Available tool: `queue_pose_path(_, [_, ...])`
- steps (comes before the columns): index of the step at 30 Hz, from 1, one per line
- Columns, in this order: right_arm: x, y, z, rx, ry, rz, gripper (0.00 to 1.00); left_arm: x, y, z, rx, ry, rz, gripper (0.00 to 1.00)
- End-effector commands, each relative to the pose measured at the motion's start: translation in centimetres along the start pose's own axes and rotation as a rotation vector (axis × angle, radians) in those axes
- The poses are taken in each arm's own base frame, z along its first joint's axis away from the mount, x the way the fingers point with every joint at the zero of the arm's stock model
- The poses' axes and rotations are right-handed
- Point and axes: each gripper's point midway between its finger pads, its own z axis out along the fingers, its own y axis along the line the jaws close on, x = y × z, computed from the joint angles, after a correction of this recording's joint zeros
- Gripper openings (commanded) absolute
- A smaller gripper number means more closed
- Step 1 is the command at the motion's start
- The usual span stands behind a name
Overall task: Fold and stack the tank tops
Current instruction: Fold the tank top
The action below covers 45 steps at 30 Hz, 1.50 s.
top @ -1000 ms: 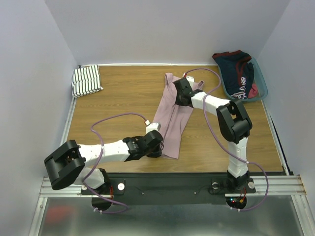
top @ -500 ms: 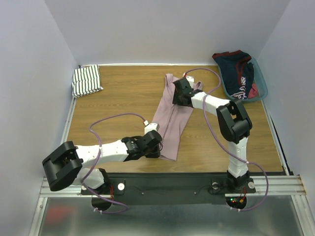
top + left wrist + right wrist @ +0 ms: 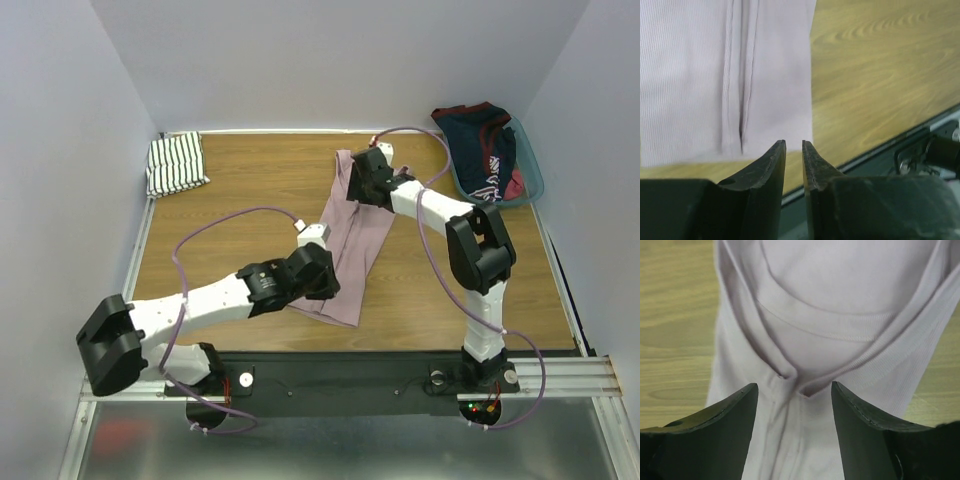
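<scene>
Judging by how things lie, you are about halfway: the striped top (image 3: 176, 165) sits folded well off to the left of both grippers, while the pink top (image 3: 352, 242) lies between them on the table (image 3: 250, 195) as a long strip, not yet folded crosswise or stacked. Your left gripper (image 3: 794, 145) hangs at its hem, fingers a crack apart, apparently empty; the right gripper (image 3: 792, 386) straddles the neckline, spread wide, holding nothing. The basket (image 3: 533, 180) of dark clothes, right of that gripper, blocks nothing.
</scene>
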Motion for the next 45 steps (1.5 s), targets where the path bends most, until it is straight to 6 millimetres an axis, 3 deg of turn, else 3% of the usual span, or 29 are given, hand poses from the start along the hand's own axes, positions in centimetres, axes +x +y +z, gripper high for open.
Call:
queue_pose_path(1, [-7.1,3.7,-2.3,-0.103,-0.149,0.013,0.66,-3.4,-0.2,2.1,-0.069,-0.067,0.028,0.29])
queue_pose_path(3, [-7.0,4.3,-0.8,-0.108,-0.144,-0.016,0.66,-5.2,0.4,3.3,-0.074,-0.1,0.0,0.22])
queue_pose_path(5, [-8.7,5.6,-0.2,-0.128,-0.176,-0.024,0.65,-5.7,1.1,4.6,-0.081,-0.105,-0.019,0.2])
queue_pose_path(8, [-8.4,5.9,2.2,-0.108,-0.178,-0.043,0.62,-6.1,2.8,5.7,-0.113,-0.114,-0.051,0.15])
queue_pose_path(12, [-10.0,7.8,3.6,-0.141,-0.218,-0.029,0.54,-4.4,5.6,6.9,-0.143,-0.064,-0.075,0.04])
queue_pose_path(14, [-9.8,8.2,4.7,-0.143,-0.222,-0.027,0.51,-3.9,6.3,7.7,-0.148,-0.056,-0.083,0.01])
queue_pose_path(18, [-11.2,8.6,4.9,-0.127,-0.28,-0.033,0.49,-1.8,7.6,8.6,-0.158,-0.008,-0.09,0.0])
queue_pose_path(25, [-12.9,10.5,3.6,-0.128,-0.374,-0.083,0.5,0.2,8.7,9.1,-0.165,0.036,-0.104,0.0])
queue_pose_path(30, [-12.8,10.8,5.0,-0.108,-0.389,-0.1,0.5,1.1,9.5,9.2,-0.175,0.061,-0.112,0.0])
queue_pose_path(33, [-12.5,10.9,6.1,-0.104,-0.392,-0.11,0.44,1.6,9.8,9.1,-0.176,0.074,-0.126,0.0])
queue_pose_path(39, [-12.8,13.7,7.4,-0.208,-0.41,-0.137,0.4,2.0,10.6,8.8,-0.184,0.087,-0.133,0.0])
queue_pose_path(45, [-12.7,13.2,8.9,-0.187,-0.423,-0.146,0.4,2.2,11.0,8.5,-0.186,0.098,-0.134,0.0])
